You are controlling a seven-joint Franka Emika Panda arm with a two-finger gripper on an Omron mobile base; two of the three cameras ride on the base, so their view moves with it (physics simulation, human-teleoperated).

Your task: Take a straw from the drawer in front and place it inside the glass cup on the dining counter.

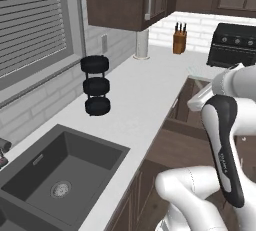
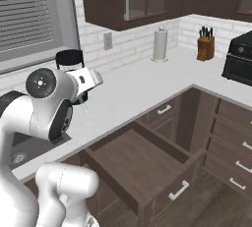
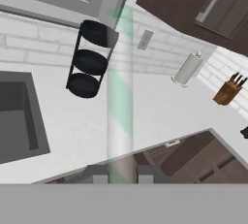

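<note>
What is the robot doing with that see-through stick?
The robot arm is holding a straw, with the jaws of its gripper shut on it, lifted up above the white worktop. Below, the drawer it works over hangs open, and its inside looks bare. A black three-tier rack stands by the sink, and a paper towel roll and a knife block sit further along the wall.
</note>
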